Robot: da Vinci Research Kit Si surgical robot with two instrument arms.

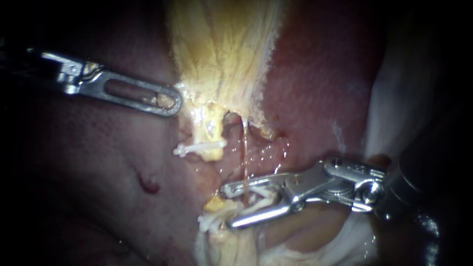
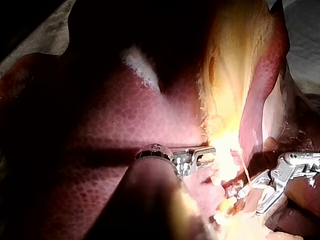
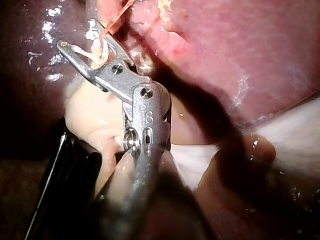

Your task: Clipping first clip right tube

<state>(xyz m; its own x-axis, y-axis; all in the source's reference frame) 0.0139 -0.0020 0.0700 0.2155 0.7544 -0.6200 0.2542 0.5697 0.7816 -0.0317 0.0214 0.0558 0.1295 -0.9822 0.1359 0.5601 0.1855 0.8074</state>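
Observation:
The right tube (image 1: 244, 148), a thin orange strand, runs down from the yellow gallbladder (image 1: 221, 49) and passes between the jaws of my right instrument (image 1: 227, 207). These jaws stand apart and carry a white clip (image 1: 258, 197) that straddles the strand. The right wrist view shows the same instrument (image 3: 77, 35), clip (image 3: 95, 55) and strand (image 3: 112, 20). My left instrument (image 1: 170, 101) has its slotted jaws shut on the gallbladder's lower left edge, with yellow tissue showing through the slot. The thicker left tube (image 1: 212, 140) bears a white clip (image 1: 199, 148).
Red liver (image 1: 320, 88) lies right of the gallbladder and darker liver (image 1: 98, 162) to its left. A second white clip (image 1: 212, 220) sits just left of my right instrument's lower jaw. A pale band of tissue runs down the right side.

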